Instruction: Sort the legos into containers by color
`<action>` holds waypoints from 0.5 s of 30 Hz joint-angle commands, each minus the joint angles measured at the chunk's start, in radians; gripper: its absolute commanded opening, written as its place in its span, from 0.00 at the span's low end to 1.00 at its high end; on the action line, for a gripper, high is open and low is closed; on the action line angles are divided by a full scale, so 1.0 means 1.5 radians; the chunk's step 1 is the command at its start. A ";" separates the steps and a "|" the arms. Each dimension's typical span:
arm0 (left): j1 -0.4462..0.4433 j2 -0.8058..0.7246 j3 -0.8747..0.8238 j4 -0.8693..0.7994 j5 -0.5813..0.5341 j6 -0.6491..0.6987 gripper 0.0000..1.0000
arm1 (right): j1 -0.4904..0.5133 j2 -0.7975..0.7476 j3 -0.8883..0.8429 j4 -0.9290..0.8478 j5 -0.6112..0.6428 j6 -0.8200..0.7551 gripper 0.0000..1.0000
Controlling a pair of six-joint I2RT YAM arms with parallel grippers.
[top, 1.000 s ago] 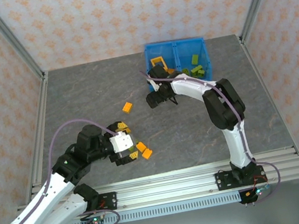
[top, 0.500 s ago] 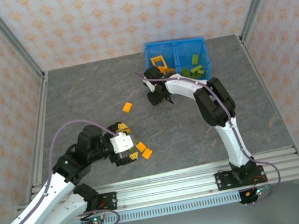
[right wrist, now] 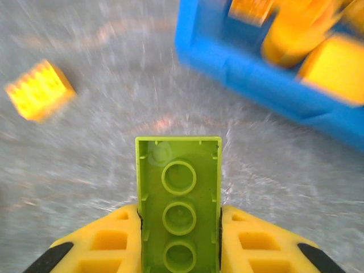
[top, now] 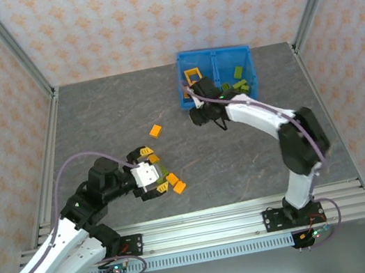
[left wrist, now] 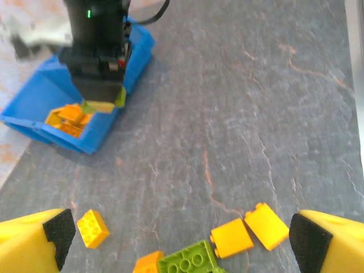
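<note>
One lime-green plastic brick [right wrist: 178,187], likely light, stiff and slick, is clamped by its long sides in the right gripper [right wrist: 179,227] near the bright blue plastic bin [right wrist: 239,65]; left gripper [left wrist: 182,242] gapes wide.

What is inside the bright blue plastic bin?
In the bright blue plastic bin, orange bricks and an orange-yellow square frame lie in the left compartment, green bricks in the right. The right arm covers the left compartment's near end.
</note>
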 commanded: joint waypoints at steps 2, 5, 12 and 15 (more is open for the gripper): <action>-0.003 -0.029 -0.014 0.089 -0.046 -0.045 1.00 | -0.056 -0.099 -0.020 0.066 0.056 0.092 0.24; -0.001 -0.044 -0.015 0.112 -0.088 -0.077 1.00 | -0.117 -0.109 -0.009 0.072 0.090 0.123 0.23; 0.021 -0.016 0.033 0.095 -0.260 -0.287 1.00 | -0.236 0.092 0.195 -0.026 0.110 0.169 0.23; 0.034 0.011 0.082 0.035 -0.297 -0.330 1.00 | -0.259 0.214 0.317 -0.073 0.099 0.186 0.23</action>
